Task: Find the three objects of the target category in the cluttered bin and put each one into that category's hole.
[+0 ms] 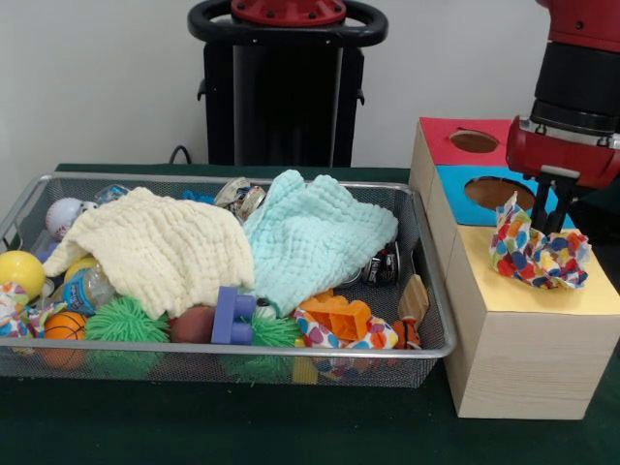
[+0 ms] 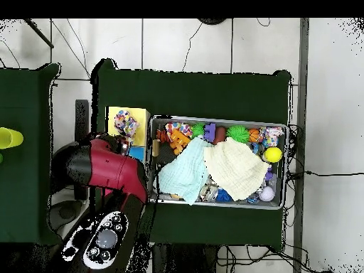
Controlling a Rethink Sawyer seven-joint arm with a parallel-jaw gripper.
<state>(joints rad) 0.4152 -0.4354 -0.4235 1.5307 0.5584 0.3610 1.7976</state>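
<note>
Gripper [image 1: 542, 231] hangs over the yellow section [image 1: 504, 281] of the wooden box [image 1: 513, 358], black fingers [image 1: 534, 208] pushed down into a crumpled multicolour heart-print cloth [image 1: 541, 257] & pinching it; cloth sits on the yellow top w/ no hole visible under it, blue section [image 1: 455, 189] & red section [image 1: 441, 136] holes beyond. Wire mesh bin [image 1: 242, 354] beside box holds cream cloth [image 1: 155, 252], mint cloth [image 1: 315, 237], purple block [image 1: 231, 315], orange block [image 1: 334, 315], green spiky balls [image 1: 121, 320], yellow ball [image 1: 19, 271] & a can [image 1: 383, 266].
</note>
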